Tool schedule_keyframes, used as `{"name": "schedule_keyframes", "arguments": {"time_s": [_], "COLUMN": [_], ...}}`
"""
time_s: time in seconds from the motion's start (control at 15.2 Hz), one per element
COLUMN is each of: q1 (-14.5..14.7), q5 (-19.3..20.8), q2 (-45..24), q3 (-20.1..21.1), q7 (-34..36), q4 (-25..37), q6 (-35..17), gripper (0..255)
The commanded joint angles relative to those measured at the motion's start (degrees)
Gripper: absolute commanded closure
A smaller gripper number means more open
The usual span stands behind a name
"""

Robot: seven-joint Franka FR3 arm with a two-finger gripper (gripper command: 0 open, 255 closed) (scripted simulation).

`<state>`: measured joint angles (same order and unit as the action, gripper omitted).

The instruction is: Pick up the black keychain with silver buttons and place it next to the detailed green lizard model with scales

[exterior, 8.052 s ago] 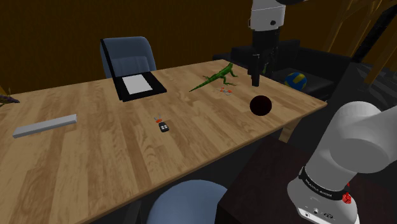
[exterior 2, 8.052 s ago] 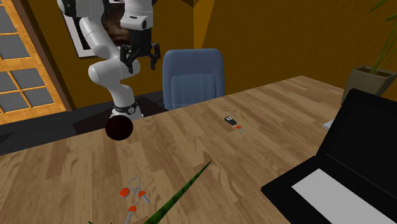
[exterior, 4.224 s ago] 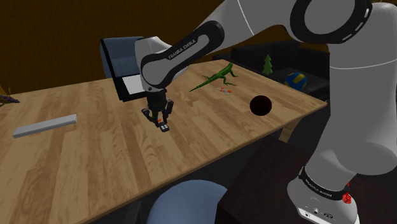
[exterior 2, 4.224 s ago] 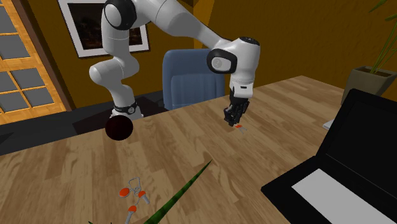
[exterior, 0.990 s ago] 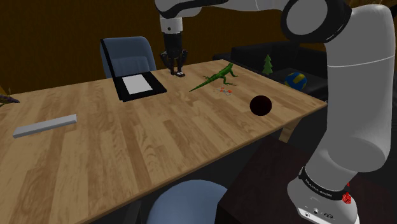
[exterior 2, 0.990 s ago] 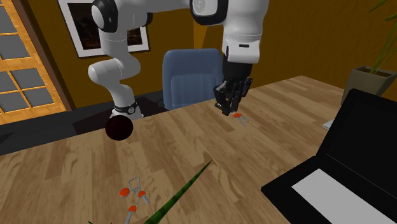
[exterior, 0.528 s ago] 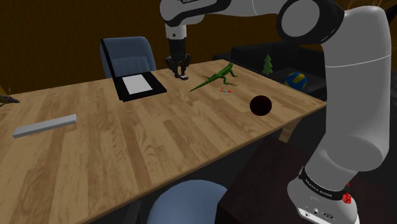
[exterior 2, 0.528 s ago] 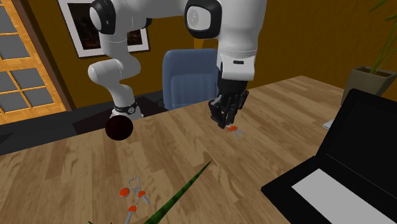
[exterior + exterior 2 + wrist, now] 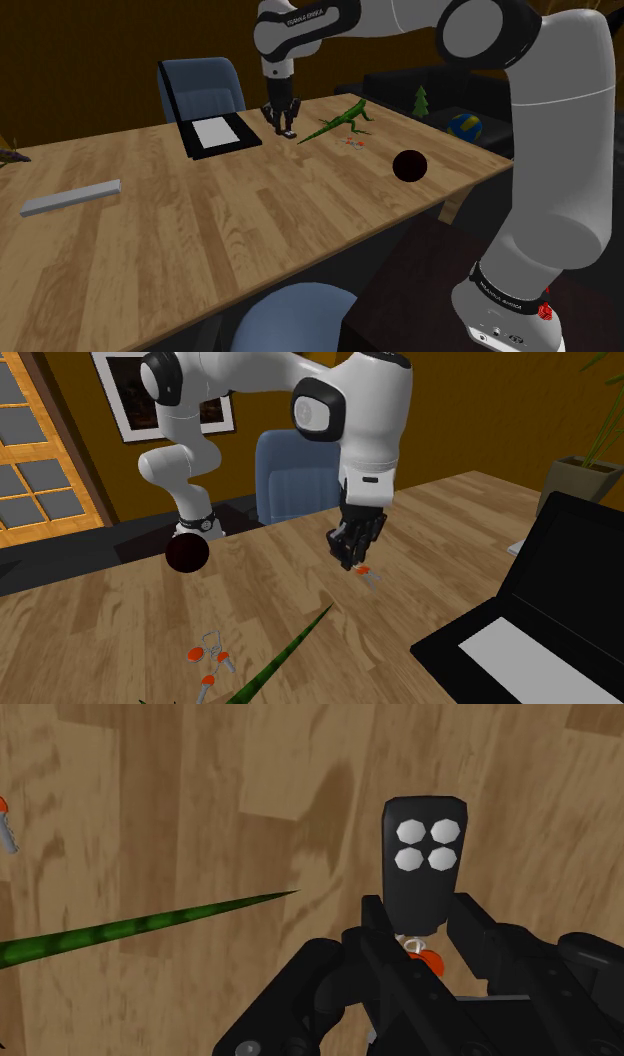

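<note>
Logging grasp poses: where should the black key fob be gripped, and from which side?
Across its two long edges, coming from the button face: the key fob is a slim flat slab, narrow enough to span. The gripper clasps its ring end that way.

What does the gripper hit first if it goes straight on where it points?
Likely the bare table, the key fob in the gripper touching first; the lizard tail lies off to one side.

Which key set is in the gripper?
The black fob with four silver buttons, clasped in the gripper; the orange-headed keys lie on the table by the lizard.
</note>
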<state>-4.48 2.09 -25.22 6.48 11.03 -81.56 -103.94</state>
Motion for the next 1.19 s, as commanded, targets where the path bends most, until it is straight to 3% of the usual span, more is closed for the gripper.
{"name": "schedule_keyframes", "arguments": {"time_s": [0.0,1.12], "q1": [-0.04,-0.04], "q5": [0.03,0.43], "q2": [-0.25,-3.38], "q3": [-0.03,-0.25], "q7": [-0.02,0.16], "q4": [-1.21,-8.22], "q6": [-1.50,-11.62], "gripper": [255,255]}}
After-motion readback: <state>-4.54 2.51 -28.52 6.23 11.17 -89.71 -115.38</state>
